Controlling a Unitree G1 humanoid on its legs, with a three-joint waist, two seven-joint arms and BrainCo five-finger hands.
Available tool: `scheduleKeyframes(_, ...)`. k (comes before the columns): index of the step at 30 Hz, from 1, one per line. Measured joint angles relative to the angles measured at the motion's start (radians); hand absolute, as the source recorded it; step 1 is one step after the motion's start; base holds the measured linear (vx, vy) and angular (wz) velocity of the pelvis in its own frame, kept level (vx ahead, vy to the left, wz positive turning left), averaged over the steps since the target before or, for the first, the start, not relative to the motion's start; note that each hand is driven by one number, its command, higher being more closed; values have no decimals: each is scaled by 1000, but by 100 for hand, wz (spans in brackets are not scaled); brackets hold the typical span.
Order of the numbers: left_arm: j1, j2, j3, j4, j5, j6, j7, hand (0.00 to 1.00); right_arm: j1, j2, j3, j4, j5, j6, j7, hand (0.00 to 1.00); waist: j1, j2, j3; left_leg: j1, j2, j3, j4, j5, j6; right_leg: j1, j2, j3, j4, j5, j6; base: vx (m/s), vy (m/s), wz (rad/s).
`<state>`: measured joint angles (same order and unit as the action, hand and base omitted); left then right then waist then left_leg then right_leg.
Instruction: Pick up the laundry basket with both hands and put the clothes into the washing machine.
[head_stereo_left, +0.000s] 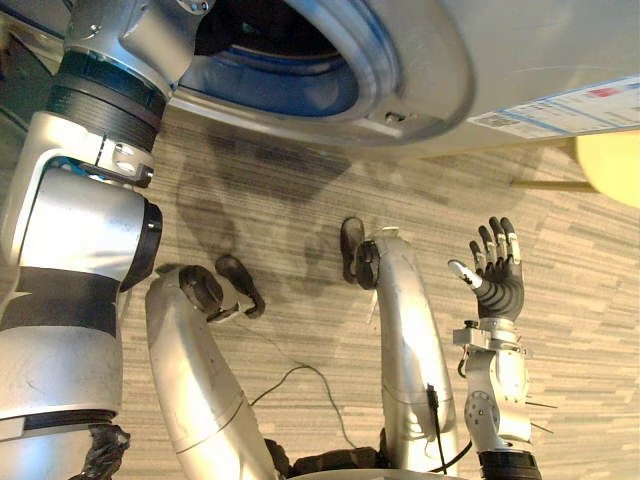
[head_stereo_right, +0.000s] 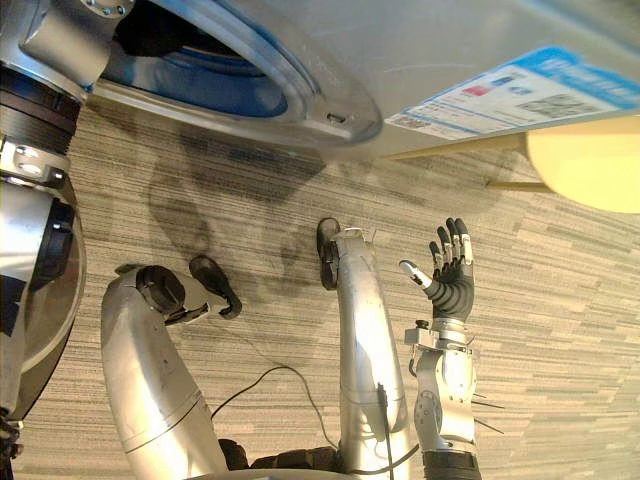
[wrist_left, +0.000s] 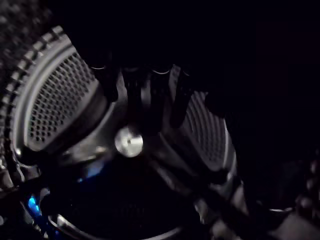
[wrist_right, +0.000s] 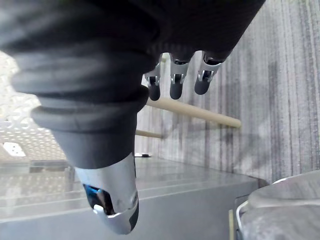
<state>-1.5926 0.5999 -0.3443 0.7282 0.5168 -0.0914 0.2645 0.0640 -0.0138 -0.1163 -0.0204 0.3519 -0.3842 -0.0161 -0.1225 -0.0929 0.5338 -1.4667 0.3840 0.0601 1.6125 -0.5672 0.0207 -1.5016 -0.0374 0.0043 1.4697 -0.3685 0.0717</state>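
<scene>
**Grey machine overhead, one robot hand inside the drum**

Grey metal takes up the top of both eye views: the washing machine (head_stereo_left: 520, 60) stands with its round, blue-rimmed door opening (head_stereo_left: 290, 70) uncovered. The left arm (head_stereo_left: 80, 200) rises along the left edge and goes in through that opening. Inside, the perforated steel drum (wrist_left: 55, 100) curves round the left robot hand (wrist_left: 130, 90). The hand's fingers show as a dark row, stretched out straight towards the back wall of the drum, with nothing seen between them. The lower part of the drum is too dark to tell what lies in it.

Striped grey carpet floor (head_stereo_left: 300, 200) spreads below the machine. A pale yellow rounded object (head_stereo_left: 610, 165) sits at the right edge, close under the machine's corner. In the right wrist view 2 beige rods (wrist_right: 195, 112) cross the carpet. A white openwork surface (wrist_right: 15, 140) shows beside the machine in that view; I cannot tell whether it is the laundry basket.

The right robot hand (head_stereo_left: 500, 285) is held over the bare carpet, well apart from the opening. Its fingers are spread wide and it carries nothing.

A printed label (head_stereo_left: 570, 110) lies on the machine's front. A small bright hub (wrist_left: 129, 141) marks the centre of the drum's back wall.
</scene>
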Motion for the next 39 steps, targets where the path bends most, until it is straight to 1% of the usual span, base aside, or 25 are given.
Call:
scheduleKeyframes(1, 53, 3, 63, -50, -51, 1, 6, 0, 4, 9, 0, 12, -1, 2, -3, 0, 2, -11, -15, 22, -1, 0, -14, 5, -10, 21, -1, -1, -9, -3, -5, -27, -24, 11)
scheduleKeyframes(2, 134, 3, 117, -127, -101, -1, 14, 0, 13, 12, 0, 23, -6, 2, -5, 0, 1, -21, -48, 31, -3, 0, -29, 8, -15, 29, -4, -5, -15, -9, -11, -28, -40, 13)
scheduleKeyframes(4, 261, -6, 141, -205, -163, 0, 17, 0, 12, 11, 0, 41, -13, 8, -7, 0, 1, -24, -94, 39, -15, -3, -55, 17, -31, 40, -18, -15, -28, -13, -20, -7, -44, 22)
scheduleKeyframes(5, 365, -22, 164, -280, -196, -2, 22, 0, 12, 11, 0, 41, -29, 11, -9, 0, 2, -24, -96, 63, -21, -3, -70, 22, -38, 63, -21, -18, -33, -17, -26, 22, -51, 22)
scheduleKeyframes(7, 492, -45, 201, -381, -221, -7, 25, 0, 12, 11, 0, 41, -50, 23, -13, 0, 12, -24, -96, 91, -24, -4, -81, 28, -42, 86, -28, -26, -33, -24, -38, 26, -57, 15)
scheduleKeyframes(8, 567, -67, 210, -430, -244, -8, 23, 0, 11, 11, 0, 41, -58, 31, -24, 0, 27, -24, -97, 112, -33, -5, -96, 33, -53, 104, -37, -32, -33, -28, -45, 26, -90, 25)
scheduleKeyframes(10, 689, -116, 249, -495, -268, -10, 15, 0, 5, 11, 0, 41, -90, 50, -29, 0, 37, -24, -97, 150, -41, -7, -122, 40, -63, 141, -44, -38, -41, -41, -53, 23, -94, 26)
scheduleKeyframes(12, 850, -211, 287, -538, -303, -15, -3, 0, 2, 7, -1, 41, -123, 68, -34, 0, 56, -24, -97, 221, -55, -13, -163, 48, -79, 215, -53, -52, -61, -61, -61, 24, -101, 24)
scheduleKeyframes(14, 962, -274, 302, -571, -331, -27, -6, 0, -1, 6, -1, 41, -133, 82, -36, 0, 71, -23, -100, 277, -57, -22, -205, 55, -92, 278, -54, -69, -96, -65, -67, 28, -112, 18)
scheduleKeyframes(15, 1040, -330, 303, -575, -353, -38, -14, 0, -1, 6, -4, 44, -138, 87, -42, 0, 83, -23, -100, 330, -64, -23, -247, 62, -104, 333, -56, -80, -131, -68, -71, 42, -112, 20)
scheduleKeyframes(16, 1081, -354, 303, -575, -364, -40, -23, 0, -1, 6, -4, 48, -143, 89, -45, 0, 84, -22, -101, 361, -73, -25, -272, 65, -109, 366, -61, -86, -148, -69, -71, 68, -129, 31)
scheduleKeyframes(18, 1264, -468, 302, -552, -434, -53, -27, 0, 5, 5, -3, 100, -165, 89, -48, 0, 84, -14, -150, 480, -92, -20, -392, 103, -120, 496, -75, -114, -248, -69, -74, 98, -105, 40)
scheduleKeyframes(19, 1305, -490, 302, -533, -452, -57, -28, 0, 5, 5, -3, 126, -167, 90, -50, 0, 88, -15, -159, 523, -98, -16, -431, 113, -119, 540, -78, -121, -281, -68, -74, 150, -101, 42)
scheduleKeyframes(21, 1461, -567, 297, -426, -493, -72, -30, 0, 27, 6, 0, 244, -178, 96, -65, 0, 93, -3, -214, 716, -135, 0, -604, 166, -127, 735, -100, -150, -422, -50, -77, 201, -83, 45)
scheduleKeyframes(22, 1495, -577, 293, -400, -505, -73, -38, 0, 36, 6, 1, 272, -188, 100, -71, 0, 99, 0, -234, 761, -145, 6, -653, 180, -129, 776, -105, -156, -462, -43, -75, 252, -57, 34)
scheduleKeyframes(23, 1559, -594, 293, -359, -517, -77, -49, 0, 52, 4, 1, 327, -206, 106, -77, 0, 110, 16, -275, 840, -157, 21, -747, 208, -130, 856, -105, -168, -546, -24, -69, 232, -26, 19)
scheduleKeyframes(24, 1587, -599, 296, -336, -528, -82, -50, 0, 59, 4, 1, 356, -207, 110, -78, 0, 111, 22, -293, 879, -160, 28, -796, 224, -129, 896, -105, -172, -590, -11, -66, 333, -7, 19)
scheduleKeyframes(26, 1671, -611, 308, -234, -557, -93, -69, 0, 75, 3, 2, 473, -219, 130, -89, 0, 120, 55, -353, 1031, -181, 49, -979, 284, -127, 1043, -103, -196, -759, 39, -52, 298, 19, 14)
scheduleKeyframes(29, 1713, -604, 330, -101, -578, -94, -95, 0, 81, -9, 4, 582, -252, 141, -96, 0, 137, 82, -413, 1157, -198, 78, -1161, 347, -125, 1149, -90, -194, -927, 103, -36, 156, 37, -9)
scheduleKeyframes(31, 1724, -598, 354, 3, -578, -95, -111, 0, 40, -42, 9, 694, -286, 157, -97, 0, 137, 100, -440, 1243, -210, 114, -1309, 411, -118, 1213, -64, -166, -1093, 188, -23, 162, 94, -46)
scheduleKeyframes(33, 1729, -581, 354, 47, -574, -95, -111, 0, 3, -57, 13, 750, -307, 166, -100, 0, 137, 105, -442, 1287, -213, 164, -1390, 445, -114, 1248, -46, -133, -1192, 253, -16, 125, 83, -63)
scheduleKeyframes(35, 1722, -549, 354, 77, -571, -93, -112, 0, -11, -59, 17, 771, -326, 171, -115, 0, 133, 101, -438, 1294, -222, 187, -1370, 448, -108, 1245, -51, -115, -1181, 275, -9, 55, 89, -40)
scheduleKeyframes(37, 1714, -526, 358, 78, -564, -94, -112, 0, -10, -66, 21, 794, -324, 172, -115, 0, 135, 99, -437, 1318, -239, 181, -1359, 461, -88, 1262, -56, -112, -1163, 299, 8, -9, 74, -6)
scheduleKeyframes(38, 1713, -510, 370, 75, -562, -101, -112, 0, -5, -74, 38, 799, -323, 172, -115, 0, 133, 100, -435, 1331, -232, 170, -1372, 474, -71, 1283, -64, -114, -1132, 271, 12, -30, -4, 35)
scheduleKeyframes(39, 1711, -506, 386, 69, -552, -108, -111, 0, 2, -72, 44, 803, -322, 172, -114, 0, 131, 87, -432, 1346, -251, 155, -1374, 473, -71, 1257, -99, -124, -930, 184, 1, -10, -11, 57)
